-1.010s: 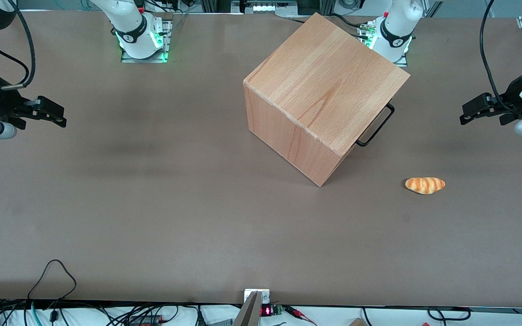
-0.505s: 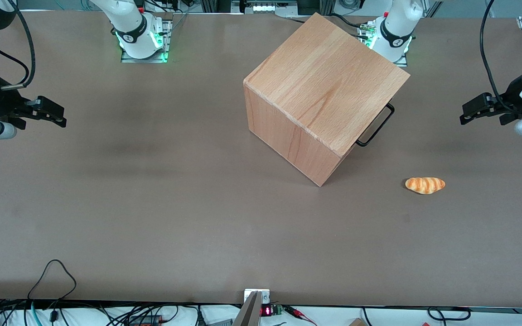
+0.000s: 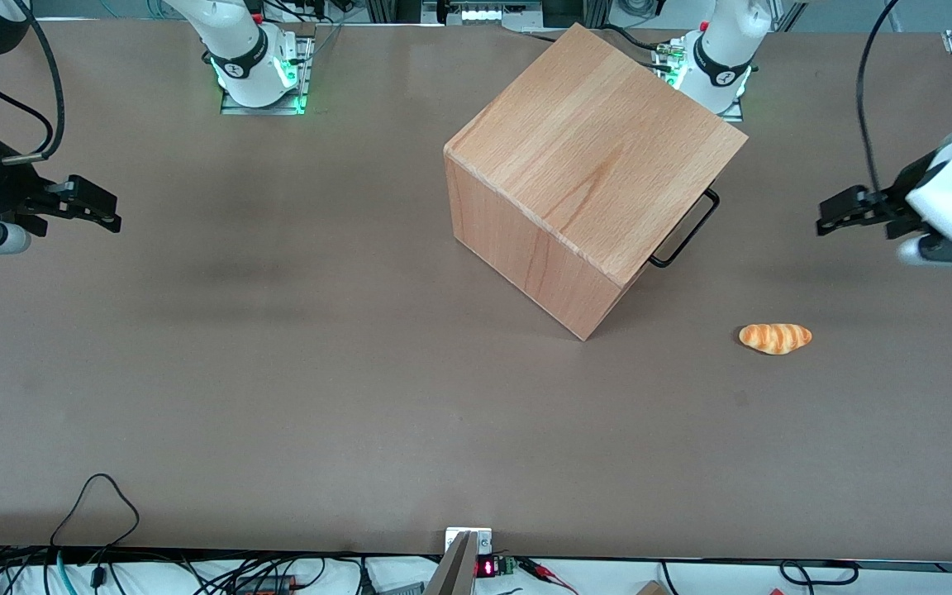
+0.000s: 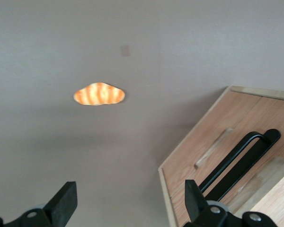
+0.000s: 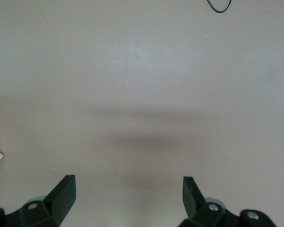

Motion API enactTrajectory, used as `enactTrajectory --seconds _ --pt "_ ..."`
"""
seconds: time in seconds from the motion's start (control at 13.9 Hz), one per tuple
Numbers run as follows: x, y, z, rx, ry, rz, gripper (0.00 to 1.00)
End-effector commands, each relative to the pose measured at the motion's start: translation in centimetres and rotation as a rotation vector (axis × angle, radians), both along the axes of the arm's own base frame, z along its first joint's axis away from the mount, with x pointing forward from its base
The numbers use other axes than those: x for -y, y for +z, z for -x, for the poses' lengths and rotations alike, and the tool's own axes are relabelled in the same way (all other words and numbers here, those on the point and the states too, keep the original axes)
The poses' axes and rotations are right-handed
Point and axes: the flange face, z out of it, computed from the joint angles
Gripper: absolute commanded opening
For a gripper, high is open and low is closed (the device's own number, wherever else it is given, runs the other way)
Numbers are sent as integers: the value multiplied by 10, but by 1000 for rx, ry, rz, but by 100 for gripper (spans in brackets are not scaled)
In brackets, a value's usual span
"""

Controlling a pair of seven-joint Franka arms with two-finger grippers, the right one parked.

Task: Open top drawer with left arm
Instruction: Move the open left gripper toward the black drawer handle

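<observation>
The top drawer (image 4: 209, 156) is a light wood panel in the front of the wooden cabinet (image 3: 583, 165), and it looks shut flush with the casing. Its thin black bar handle (image 3: 685, 229) sticks out under the cabinet's top edge, facing the working arm's end of the table; the left wrist view shows the handle (image 4: 240, 163) close by. My left arm's gripper (image 3: 830, 215) hangs above the table in front of the drawer, well apart from the handle. The gripper (image 4: 128, 204) is open with nothing between its black fingers (image 4: 64, 203).
A small orange striped bread roll (image 3: 775, 338) lies on the brown table (image 3: 278, 372), nearer the front camera than the gripper and the handle; the left wrist view also shows the roll (image 4: 99, 94). Cables run along the table's near edge.
My left gripper has shifted a short way toward the cabinet's handle, and the white hand has come further into view. The cabinet and bread roll have not moved.
</observation>
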Motion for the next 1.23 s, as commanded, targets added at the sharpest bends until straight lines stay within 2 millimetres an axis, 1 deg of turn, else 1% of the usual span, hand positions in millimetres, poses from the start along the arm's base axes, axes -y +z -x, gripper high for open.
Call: enactTrajectory --seconds 0.0,0.07,0.14,0.43,0.58,0.65,0.79,0.94,1.01,1.15 --pt "10 -27 5 -30 -30 59 100" --pt "23 -40 9 -56 -82 68 100" --pt "32 -52 11 -71 -113 74 100" --pt "50 -86 16 -74 -142 107 100" --pt "65 -107 24 -93 -221 130 100" --pt "66 -115 25 -91 -245 136 100" --pt "69 -127 29 -96 -247 170 100" --pt "80 -133 34 -109 -270 178 100" --pt "81 -137 36 -119 -271 180 100" --pt "90 -139 38 -119 -287 180 100"
